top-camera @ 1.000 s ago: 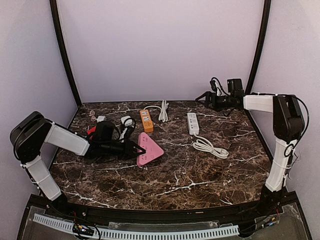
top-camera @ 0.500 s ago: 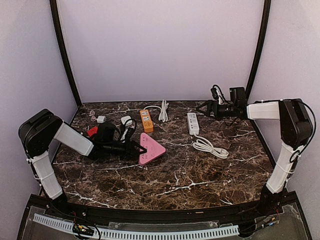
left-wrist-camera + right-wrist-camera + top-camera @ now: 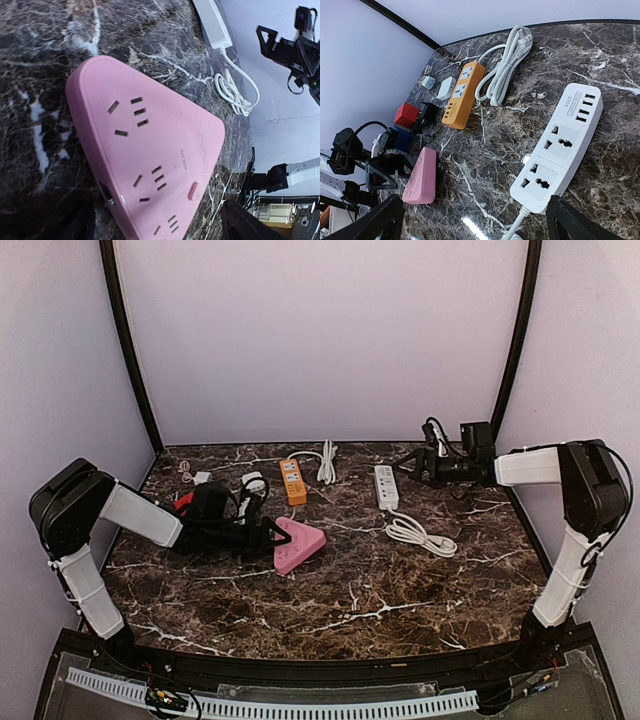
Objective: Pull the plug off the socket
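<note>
Well, our left gripper (image 3: 268, 535) stood released, jaws either side of the socket (image 3: 299, 543), which showed no plug; the right gripper (image 3: 405, 462), well apart from it, gaped too. A careless retreat could drag the socket.

Pink triangular socket (image 3: 298, 545): lying on marble table (image 3: 400, 600), left of centre. Rounded corners, matte pink body. Top face carrying several slot groups, 2- & 3-pin, every slot in view showing open. Small pink btn (image 3: 193, 191) sitting nr one edge. Flat vs. tilted: can't tell.
</note>
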